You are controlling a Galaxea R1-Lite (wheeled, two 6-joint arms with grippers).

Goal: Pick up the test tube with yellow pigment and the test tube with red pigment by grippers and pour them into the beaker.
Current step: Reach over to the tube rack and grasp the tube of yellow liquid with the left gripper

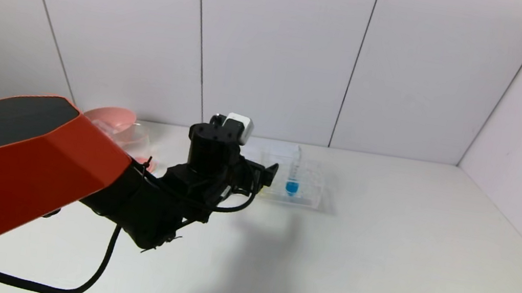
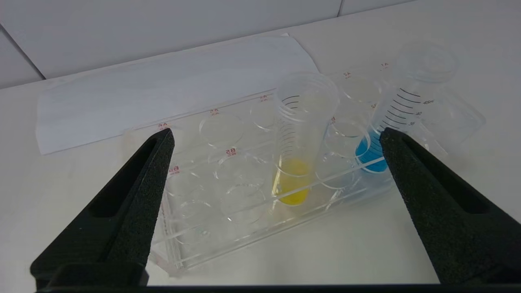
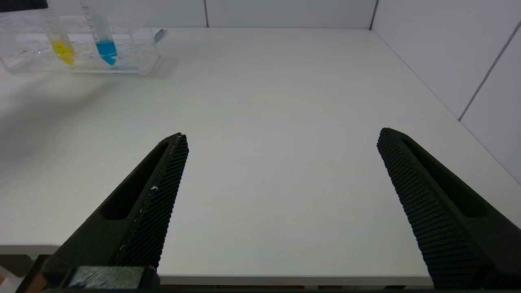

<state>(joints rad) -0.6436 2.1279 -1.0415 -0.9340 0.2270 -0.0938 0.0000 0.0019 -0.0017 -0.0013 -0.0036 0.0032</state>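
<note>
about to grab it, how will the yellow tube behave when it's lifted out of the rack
The yellow tube looks rigid, smooth clear plastic, so probably slippery between the open left gripper fingers. It holds little liquid, so likely light. It is uncapped and leans in the rack, so tilting may spill it.

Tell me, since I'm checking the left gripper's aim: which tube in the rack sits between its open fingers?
The test tube with yellow pigment; the blue-liquid tube stands off beside one finger of the left gripper.
</note>
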